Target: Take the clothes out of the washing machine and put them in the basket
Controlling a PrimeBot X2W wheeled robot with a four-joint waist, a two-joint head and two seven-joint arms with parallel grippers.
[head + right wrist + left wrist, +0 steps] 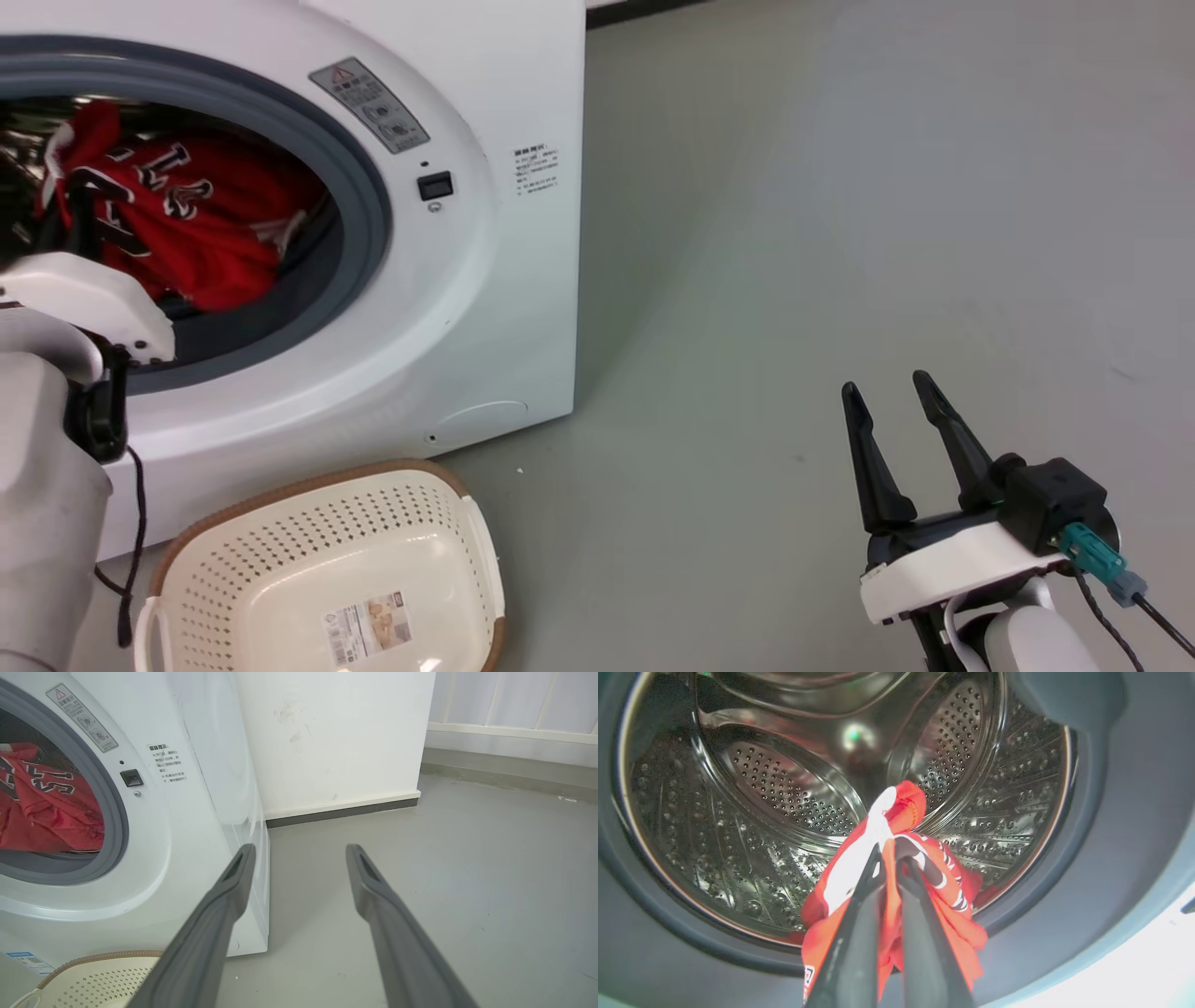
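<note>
- Left gripper (889, 851) clamps the bright red, white-trimmed jersey clothes (952, 891) inside the big white front-loading washing machine (504, 280).
- Cream perforated plastic basket (280, 551) below holds nothing; lift-out and drop remain.
- Right gripper (885, 385) idles, fingers wide.

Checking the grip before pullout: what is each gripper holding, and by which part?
Left gripper pinches the clothes at a bunched fold with white trim. Right gripper is open, holding nothing.

Clothes (210, 238) in washing machine (509, 289), left hand (79, 205) seemingly gripping, basket (280, 551) below
</note>
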